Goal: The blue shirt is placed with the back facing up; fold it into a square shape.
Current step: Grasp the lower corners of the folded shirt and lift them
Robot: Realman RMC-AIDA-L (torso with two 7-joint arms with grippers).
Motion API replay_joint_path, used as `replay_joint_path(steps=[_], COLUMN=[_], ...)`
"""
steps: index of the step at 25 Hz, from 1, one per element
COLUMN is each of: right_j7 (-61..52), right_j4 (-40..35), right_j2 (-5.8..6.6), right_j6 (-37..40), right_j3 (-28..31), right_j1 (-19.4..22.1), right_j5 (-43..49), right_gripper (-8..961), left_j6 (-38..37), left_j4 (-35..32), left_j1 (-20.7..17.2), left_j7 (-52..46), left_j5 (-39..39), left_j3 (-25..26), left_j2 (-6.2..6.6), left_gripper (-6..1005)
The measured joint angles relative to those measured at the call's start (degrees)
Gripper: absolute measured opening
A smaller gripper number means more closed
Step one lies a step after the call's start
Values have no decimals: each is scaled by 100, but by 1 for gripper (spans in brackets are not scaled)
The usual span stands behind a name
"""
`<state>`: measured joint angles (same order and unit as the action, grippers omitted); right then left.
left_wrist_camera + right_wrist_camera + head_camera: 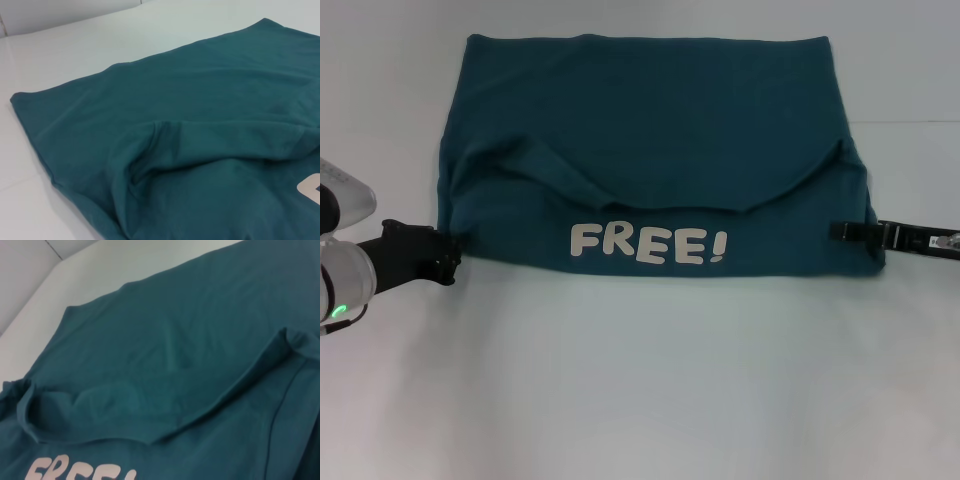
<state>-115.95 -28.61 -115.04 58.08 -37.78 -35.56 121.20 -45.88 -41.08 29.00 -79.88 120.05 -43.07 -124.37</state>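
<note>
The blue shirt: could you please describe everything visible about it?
The blue shirt is dark teal, soft knit cloth, lying flat on the white table. It is partly folded into a wide rectangle, with a curved flap edge across the front and cream "FREE!" lettering below it. The left pincer and right pincer meet its near side edges.

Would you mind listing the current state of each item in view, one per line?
blue shirt: lying on the table, partly folded, a flap doubled over so the FREE! print faces up near the front edge.
left gripper: at the shirt's near-left corner, low by the table.
right gripper: at the shirt's near-right edge, low by the table.
table: white, bearing the shirt.
</note>
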Motion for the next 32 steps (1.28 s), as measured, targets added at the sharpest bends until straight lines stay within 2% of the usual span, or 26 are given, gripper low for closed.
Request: replay_joint_path(steps=[7, 23, 32], right_j7=[-124, -64, -54], right_j4=[29, 57, 47], right_j2=[-17, -12, 44], right_j6=[-178, -73, -4], right_j3=[-212, -222, -222], right_j1=[-3, 115, 189], right_j5=[1, 0, 0], right_gripper=[602, 548, 140], left_j6=[0, -6, -31], left_j4=[-3, 13, -7], left_j1=[1, 1, -7], left_j7=[1, -1, -69], left_j5=[5, 9, 9], left_j3=[0, 1, 0], left_j2=[0, 9, 0], left_gripper=[42, 43, 43])
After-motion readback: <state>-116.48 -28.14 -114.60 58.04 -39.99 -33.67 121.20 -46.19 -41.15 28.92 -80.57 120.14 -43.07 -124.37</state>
